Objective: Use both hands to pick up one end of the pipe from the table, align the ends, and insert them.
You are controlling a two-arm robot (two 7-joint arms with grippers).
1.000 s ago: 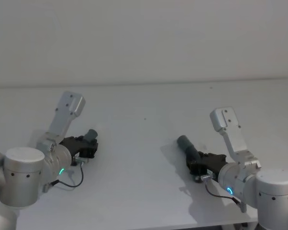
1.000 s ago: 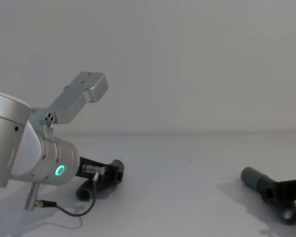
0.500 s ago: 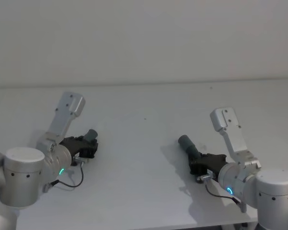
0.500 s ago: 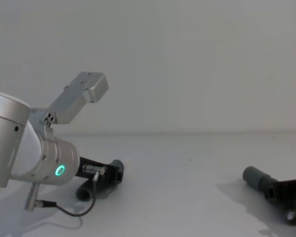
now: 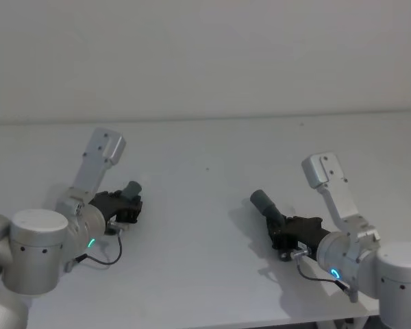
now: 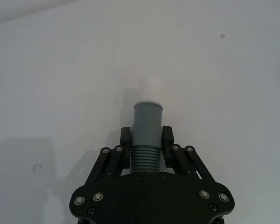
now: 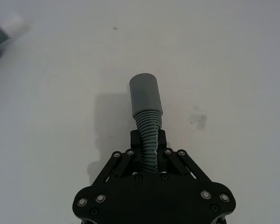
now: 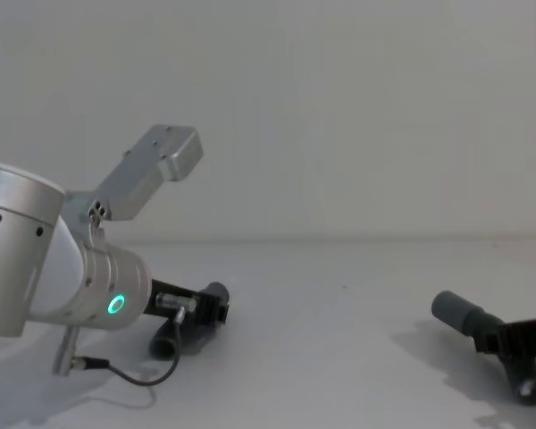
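Note:
My left gripper point(image 5: 129, 208) point(image 6: 146, 138) point(image 8: 216, 308) is shut on a dark grey ribbed pipe piece point(image 6: 146, 135) point(image 5: 129, 193) whose smooth cuff ends in a white spigot point(image 6: 150, 87); it sits low at the left of the white table point(image 5: 205, 157). Over the table's right side my right gripper point(image 5: 281, 231) point(image 7: 148, 138) is shut on the ribbed middle of the other pipe piece point(image 7: 146, 109) point(image 5: 267, 205) point(image 8: 469, 319). Its open grey sleeve end point(image 7: 144, 93) points up and toward the left arm, tilted off the surface with a shadow beneath.
The table's far edge point(image 5: 205, 120) meets a plain white wall. Between the two grippers lies bare white surface point(image 5: 198, 219). A black cable point(image 8: 125, 375) loops from my left wrist near the table.
The right gripper has lifted its pipe piece a little, tilting the sleeve end higher. The left arm has shifted slightly right and forward, pipe still in its grip.

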